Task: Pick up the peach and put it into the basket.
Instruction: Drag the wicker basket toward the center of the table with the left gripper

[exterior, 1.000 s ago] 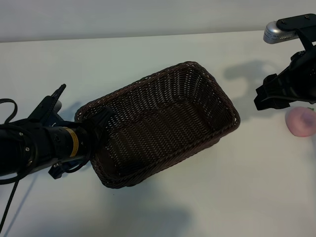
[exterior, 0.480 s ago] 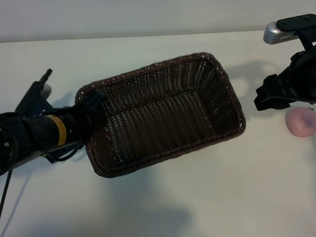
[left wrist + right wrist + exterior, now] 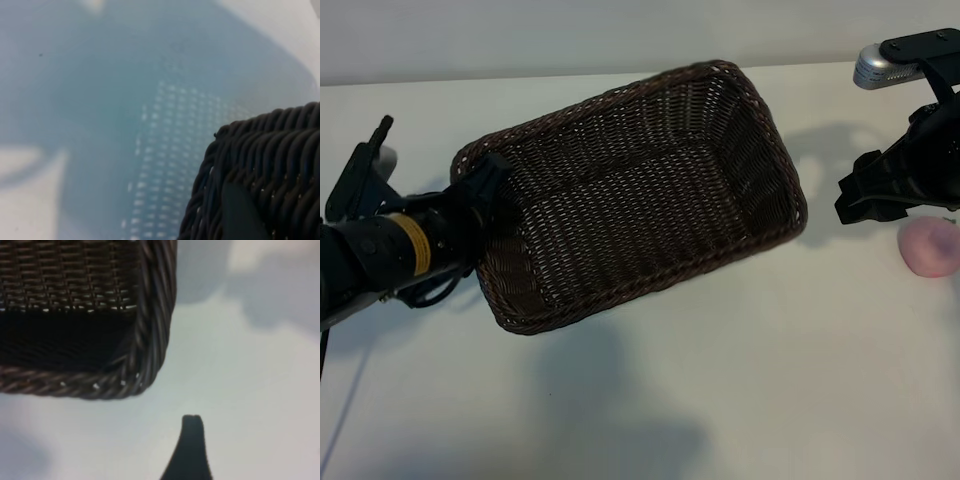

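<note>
The dark brown woven basket [image 3: 650, 190] hangs tilted above the white table, its shadow lying below it. My left gripper [image 3: 490, 192] is shut on the basket's left rim. In the left wrist view one finger [image 3: 241, 214] lies against the weave of the basket [image 3: 280, 150]. The pale pink peach [image 3: 931, 247] rests on the table at the far right, partly under my right arm. My right gripper [image 3: 860, 195] hovers just left of and above the peach, open and holding nothing. The right wrist view shows one fingertip [image 3: 192, 432] over bare table near a corner of the basket [image 3: 150, 315].
The white table [image 3: 770, 380] stretches bare in front of the basket and toward the near edge. A pale wall runs along the table's far edge. The right arm's silver-capped joint [image 3: 880, 68] stands above the peach.
My left arm has lifted the basket and carried it up and toward the back left, turning it as it goes. The right arm and the peach have not moved.
</note>
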